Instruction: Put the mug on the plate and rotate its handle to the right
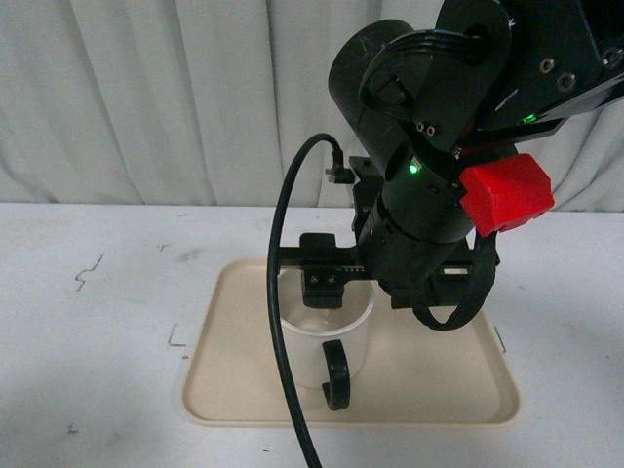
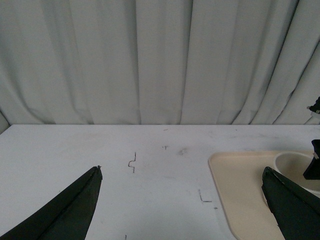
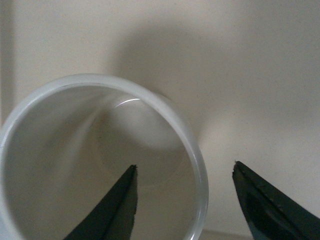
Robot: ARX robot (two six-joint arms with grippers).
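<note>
Right end effector apart astride mug rim, mug on plate, handle nearside

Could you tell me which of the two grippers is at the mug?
The right gripper: open, it straddles the mug at its rim, whereas the left gripper hangs open over the table beside the plate.

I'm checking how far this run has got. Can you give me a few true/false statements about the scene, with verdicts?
1. The mug stands on the plate. True.
2. The handle points to the robot's right. False: it points toward the front camera.
3. The right hand has one finger inside the mug's rim and one outside. True.
4. The left hand grips the mug. False: it is open, holds nothing and is away from the mug.
</note>
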